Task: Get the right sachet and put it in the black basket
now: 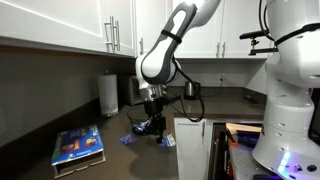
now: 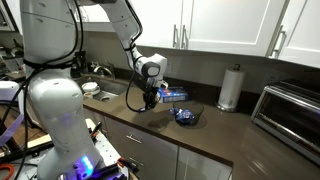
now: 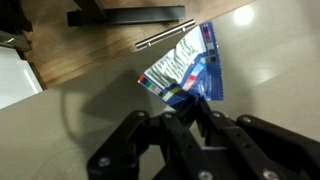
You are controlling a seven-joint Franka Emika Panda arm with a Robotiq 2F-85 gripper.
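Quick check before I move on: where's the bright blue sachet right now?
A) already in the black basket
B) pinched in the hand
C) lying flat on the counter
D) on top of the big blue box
B: in the wrist view the bright blue sachet sticks out from between the fingers of the hand, tilted and raised off the counter.

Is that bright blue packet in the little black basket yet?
Out. In the wrist view the blue packet hangs pinched in the gripper, and in an exterior view the basket sits off to the side.
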